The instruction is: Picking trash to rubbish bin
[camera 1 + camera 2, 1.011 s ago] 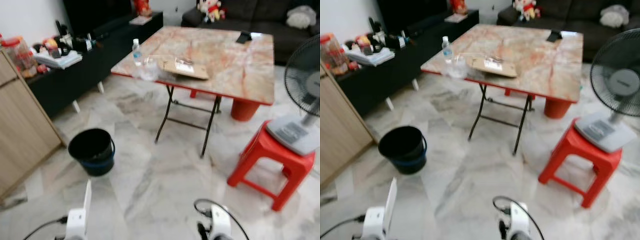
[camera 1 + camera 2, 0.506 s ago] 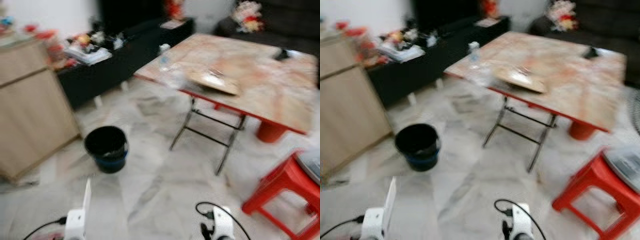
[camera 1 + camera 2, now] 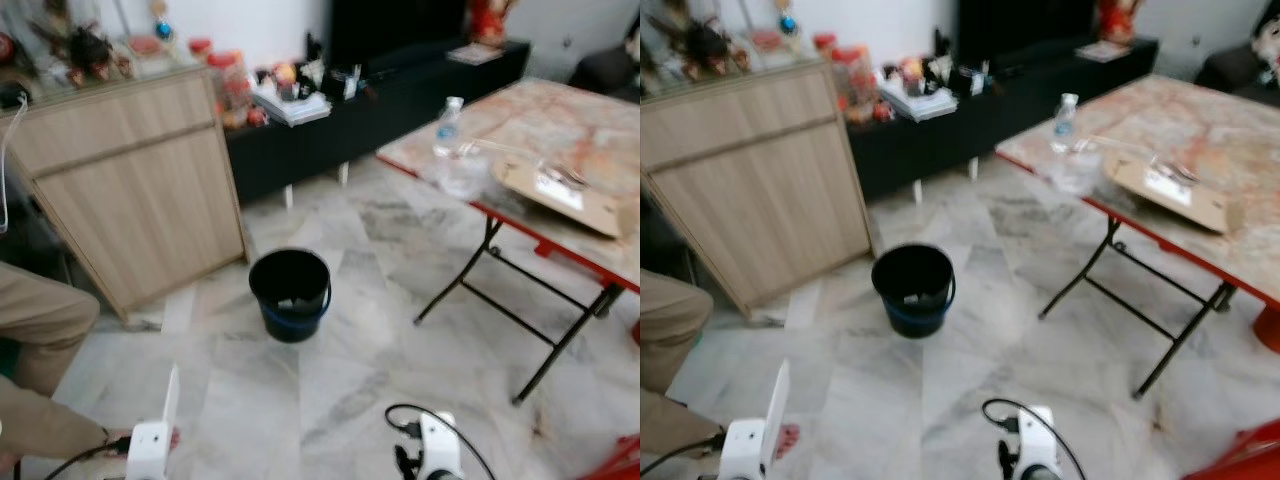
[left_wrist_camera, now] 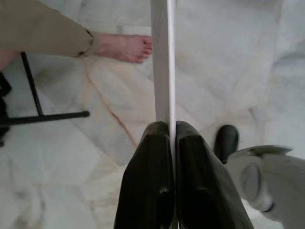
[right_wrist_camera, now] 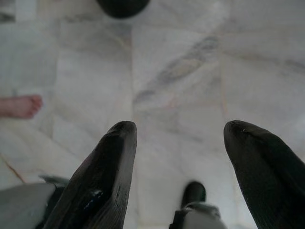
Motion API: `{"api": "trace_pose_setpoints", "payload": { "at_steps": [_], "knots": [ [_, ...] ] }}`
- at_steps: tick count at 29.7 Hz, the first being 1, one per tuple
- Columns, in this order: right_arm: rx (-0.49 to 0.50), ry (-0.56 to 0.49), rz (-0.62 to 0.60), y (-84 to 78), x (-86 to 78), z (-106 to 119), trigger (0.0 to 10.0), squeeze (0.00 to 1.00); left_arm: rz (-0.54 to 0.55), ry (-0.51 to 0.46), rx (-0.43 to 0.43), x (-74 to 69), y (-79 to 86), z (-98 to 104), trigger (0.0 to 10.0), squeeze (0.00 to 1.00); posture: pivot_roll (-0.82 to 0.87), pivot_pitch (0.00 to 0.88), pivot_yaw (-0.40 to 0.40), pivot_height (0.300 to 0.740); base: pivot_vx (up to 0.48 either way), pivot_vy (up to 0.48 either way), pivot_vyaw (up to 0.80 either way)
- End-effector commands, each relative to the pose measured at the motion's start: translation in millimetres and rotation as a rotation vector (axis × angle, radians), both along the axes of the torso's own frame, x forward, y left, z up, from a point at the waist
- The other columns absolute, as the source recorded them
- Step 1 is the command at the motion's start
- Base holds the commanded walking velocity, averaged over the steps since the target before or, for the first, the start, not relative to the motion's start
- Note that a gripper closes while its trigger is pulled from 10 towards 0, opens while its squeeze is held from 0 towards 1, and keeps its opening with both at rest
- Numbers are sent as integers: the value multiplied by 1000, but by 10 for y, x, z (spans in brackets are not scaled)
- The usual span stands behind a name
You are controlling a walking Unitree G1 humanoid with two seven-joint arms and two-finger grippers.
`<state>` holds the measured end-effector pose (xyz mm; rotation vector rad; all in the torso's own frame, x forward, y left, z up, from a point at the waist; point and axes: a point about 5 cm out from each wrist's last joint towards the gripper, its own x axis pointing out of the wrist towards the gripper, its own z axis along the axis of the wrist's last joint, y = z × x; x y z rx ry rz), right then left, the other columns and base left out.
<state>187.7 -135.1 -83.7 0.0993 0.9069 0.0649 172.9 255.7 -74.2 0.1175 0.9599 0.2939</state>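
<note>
A thin white flat sheet of trash (image 4: 163, 62) stands on edge, and my left gripper (image 4: 171, 126) is shut on its lower end, low over the marble floor. The same sheet (image 3: 172, 396) rises at the bottom left of the left eye view. A black round bin (image 3: 290, 293) with a blue band stands on the floor ahead, a little left of centre, well beyond both arms. My right gripper (image 5: 178, 131) hangs open over the floor with nothing between its fingers. The bin's rim (image 5: 123, 5) shows at the far edge of the right wrist view.
A person in beige trousers (image 3: 40, 330) sits at the left, a bare foot (image 4: 125, 46) near my left arm. A wooden cabinet (image 3: 140, 180) stands behind the bin. A folding table (image 3: 560, 150) with a bottle (image 3: 448, 125) and cardboard (image 3: 560, 190) is on the right.
The camera has swung to the left: the bin now lies near the middle, more of the cabinet and a person have come into view, and the fan is gone and the red stool nearly so.
</note>
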Motion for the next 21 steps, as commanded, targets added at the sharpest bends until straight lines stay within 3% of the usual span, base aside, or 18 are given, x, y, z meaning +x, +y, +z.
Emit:
{"api": "trace_pose_setpoints", "payload": {
  "at_steps": [1, 14, 21],
  "knots": [
    [-29, 12, -25, -147, -39, -19, 10000, 0, -17, -17, -5, 72, -63, 16, 10000, 0, 58, 23, -6, 740, 247, 0, 0],
    [-66, 3, -62, -277, -3, 3, 10000, 0, -28, -18, -4, 81, -88, 13, 10000, 0, 36, 31, -8, 740, 244, 0, 0],
    [-55, -7, -70, -304, -7, 7, 10000, 0, -24, -31, -8, 121, -96, 30, 10000, 0, 38, 34, -17, 740, 34, 0, 0]
  ]
}}
